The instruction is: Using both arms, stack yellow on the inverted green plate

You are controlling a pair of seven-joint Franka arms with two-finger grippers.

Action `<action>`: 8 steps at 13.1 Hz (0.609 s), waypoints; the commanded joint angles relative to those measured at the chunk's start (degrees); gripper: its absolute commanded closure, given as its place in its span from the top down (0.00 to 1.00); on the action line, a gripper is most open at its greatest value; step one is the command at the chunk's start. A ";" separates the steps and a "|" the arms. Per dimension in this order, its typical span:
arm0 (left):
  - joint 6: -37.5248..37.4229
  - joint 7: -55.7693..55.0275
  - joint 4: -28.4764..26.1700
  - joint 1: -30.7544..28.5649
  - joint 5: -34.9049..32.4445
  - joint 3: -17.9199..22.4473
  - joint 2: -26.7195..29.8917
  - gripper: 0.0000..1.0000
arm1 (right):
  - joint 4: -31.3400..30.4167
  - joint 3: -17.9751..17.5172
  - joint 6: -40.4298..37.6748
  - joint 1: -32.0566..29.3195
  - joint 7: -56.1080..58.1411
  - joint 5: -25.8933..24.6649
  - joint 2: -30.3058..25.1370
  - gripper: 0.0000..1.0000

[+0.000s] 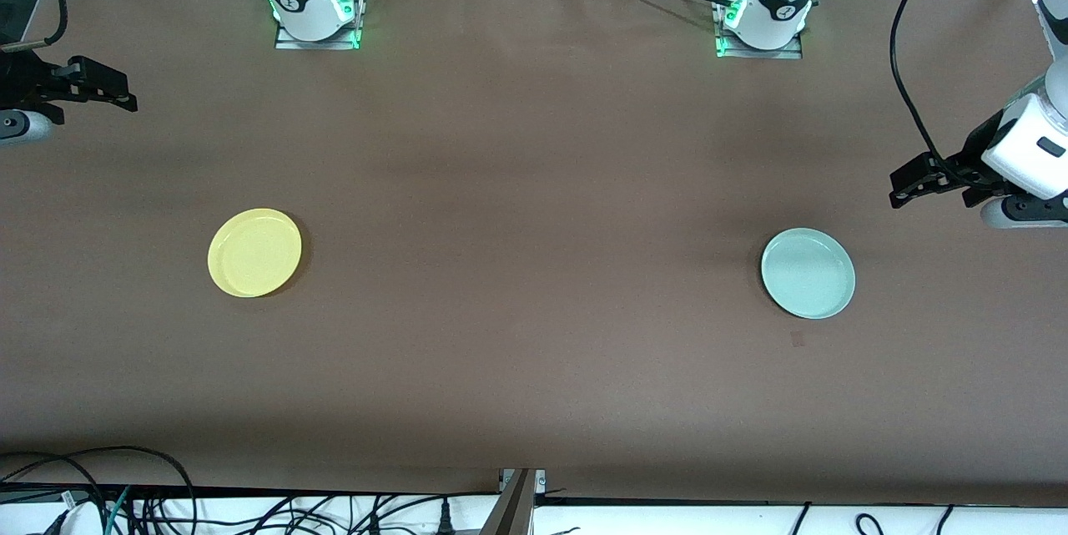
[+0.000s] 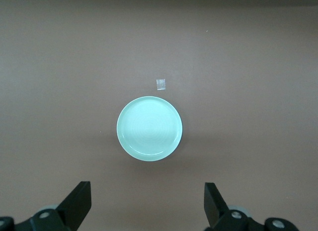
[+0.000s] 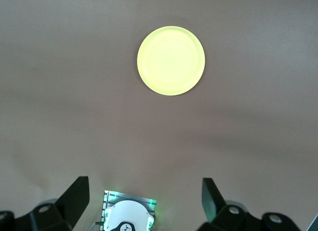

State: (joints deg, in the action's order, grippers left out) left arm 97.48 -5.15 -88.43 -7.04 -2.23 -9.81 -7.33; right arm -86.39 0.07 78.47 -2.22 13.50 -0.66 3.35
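The small round bright yellow plate with a low raised rim is lying rim-up on the brown worktop, toward the right arm's end, with nothing touching it. The small round pale mint-green plate is also sitting right way up, hollow facing upward, toward the left arm's end of the worktop and well apart from the yellow one. A small square patch of clear tape is sticking to the worktop just beside the green plate, slightly nearer the front camera. The left end effector is hanging in the air over the worktop's edge at the left arm's end, its black fingers spread wide and gripping nothing. The right end effector is hovering over the edge at the right arm's end, likewise spread wide and empty.
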 commanded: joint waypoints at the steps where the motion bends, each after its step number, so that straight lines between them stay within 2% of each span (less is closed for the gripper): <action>1: -0.80 0.41 -0.17 0.27 -1.28 -1.09 0.82 1.00 | 1.05 -0.07 -0.07 0.11 -0.58 -0.66 0.34 1.00; 4: -4.30 0.93 -0.34 -0.17 -1.29 -0.65 0.30 1.00 | 0.96 0.02 -0.07 0.02 -0.58 -0.66 0.34 1.00; 8: -9.15 1.46 -1.13 -0.95 -2.51 -0.12 -4.18 1.00 | 0.96 0.02 -0.07 0.02 -0.58 -0.66 0.34 1.00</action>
State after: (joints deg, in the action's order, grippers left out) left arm 89.48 -5.10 -89.77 -7.34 -2.52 -9.90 -9.59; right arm -86.37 0.09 78.48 -2.22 13.50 -0.66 3.36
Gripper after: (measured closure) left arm 0.000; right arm 0.000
